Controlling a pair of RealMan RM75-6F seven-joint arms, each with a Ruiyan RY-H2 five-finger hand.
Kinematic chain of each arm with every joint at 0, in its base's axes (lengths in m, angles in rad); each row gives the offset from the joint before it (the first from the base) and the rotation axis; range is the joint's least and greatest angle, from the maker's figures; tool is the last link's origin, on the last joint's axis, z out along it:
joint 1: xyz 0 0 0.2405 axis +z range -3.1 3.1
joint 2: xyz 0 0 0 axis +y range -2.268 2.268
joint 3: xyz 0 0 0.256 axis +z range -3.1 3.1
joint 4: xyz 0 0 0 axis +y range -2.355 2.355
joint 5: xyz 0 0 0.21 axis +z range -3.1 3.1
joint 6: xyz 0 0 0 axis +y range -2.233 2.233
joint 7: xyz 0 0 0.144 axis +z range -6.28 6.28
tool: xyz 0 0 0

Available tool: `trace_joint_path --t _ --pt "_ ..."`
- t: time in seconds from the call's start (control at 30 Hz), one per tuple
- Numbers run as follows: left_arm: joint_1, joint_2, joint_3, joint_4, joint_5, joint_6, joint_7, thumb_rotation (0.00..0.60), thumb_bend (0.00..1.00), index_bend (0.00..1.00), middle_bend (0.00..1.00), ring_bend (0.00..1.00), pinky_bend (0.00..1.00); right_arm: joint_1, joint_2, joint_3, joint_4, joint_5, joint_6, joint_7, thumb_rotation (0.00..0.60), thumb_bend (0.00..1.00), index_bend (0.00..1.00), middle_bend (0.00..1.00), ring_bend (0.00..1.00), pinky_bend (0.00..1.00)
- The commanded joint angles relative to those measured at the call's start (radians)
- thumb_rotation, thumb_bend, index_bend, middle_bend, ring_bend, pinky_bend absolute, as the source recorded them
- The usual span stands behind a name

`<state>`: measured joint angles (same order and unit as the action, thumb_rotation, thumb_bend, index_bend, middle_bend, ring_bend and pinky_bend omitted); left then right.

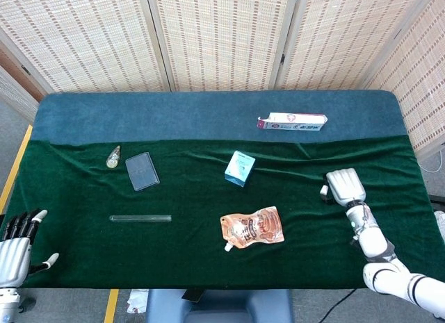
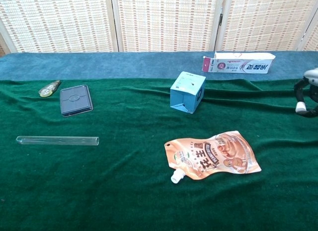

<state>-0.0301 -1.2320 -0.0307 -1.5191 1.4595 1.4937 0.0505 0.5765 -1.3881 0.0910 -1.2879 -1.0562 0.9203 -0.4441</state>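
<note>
My right hand (image 1: pixel 345 187) hovers over the green cloth at the right side, holding nothing, its thumb hanging below the palm. In the chest view only the right hand's (image 2: pixel 308 92) thumb side shows at the right edge. It is nearest the orange spout pouch (image 1: pixel 252 228) (image 2: pixel 213 155), well apart from it. My left hand (image 1: pixel 17 243) is at the bottom left corner over the green cloth, fingers spread and empty; the chest view does not show it. A glass test tube (image 1: pixel 140 217) (image 2: pixel 57 140) lies closest to it.
A light blue carton (image 1: pixel 240 168) (image 2: pixel 187 92) stands mid-table. A toothpaste box (image 1: pixel 292 121) (image 2: pixel 238 63) lies on the blue cloth at the back right. A dark flat case (image 1: pixel 142 171) (image 2: pixel 75 100) and a small yellowish sachet (image 1: pixel 113 156) (image 2: pixel 48 88) lie at the left.
</note>
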Motion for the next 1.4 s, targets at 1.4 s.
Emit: trace_joint_path --t 1.4 --pt "0.013 0.005 0.011 -0.008 0.017 0.022 -0.008 0.600 0.20 0.14 0.11 0.05 0.00 -0.099 0.015 -0.101 -0.047 -0.207 0.068 0.058 0.447 0.53 0.33 0.85 1.00 0.96"
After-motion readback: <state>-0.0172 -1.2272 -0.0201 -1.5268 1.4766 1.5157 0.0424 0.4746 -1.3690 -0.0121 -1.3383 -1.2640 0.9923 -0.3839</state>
